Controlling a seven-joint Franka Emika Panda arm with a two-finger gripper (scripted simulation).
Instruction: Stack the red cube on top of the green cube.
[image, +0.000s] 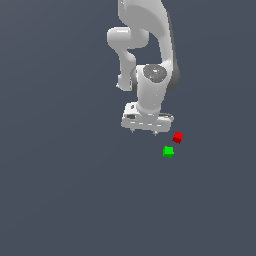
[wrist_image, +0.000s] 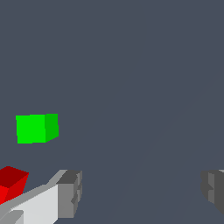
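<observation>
The red cube (image: 177, 137) lies on the grey floor at the exterior view's right of my gripper (image: 144, 131). The green cube (image: 168, 151) lies close beside it, a little nearer the camera; the two stand apart. My gripper hangs above the floor, beside both cubes, open and empty. In the wrist view the green cube (wrist_image: 36, 127) is whole, the red cube (wrist_image: 12, 182) is partly cut off by the frame edge next to one finger (wrist_image: 70, 193), and the gripper (wrist_image: 141, 192) has nothing between its widely spread fingers.
The white arm (image: 150, 55) rises behind the gripper toward the top of the exterior view. The floor (image: 65, 190) is plain dark grey.
</observation>
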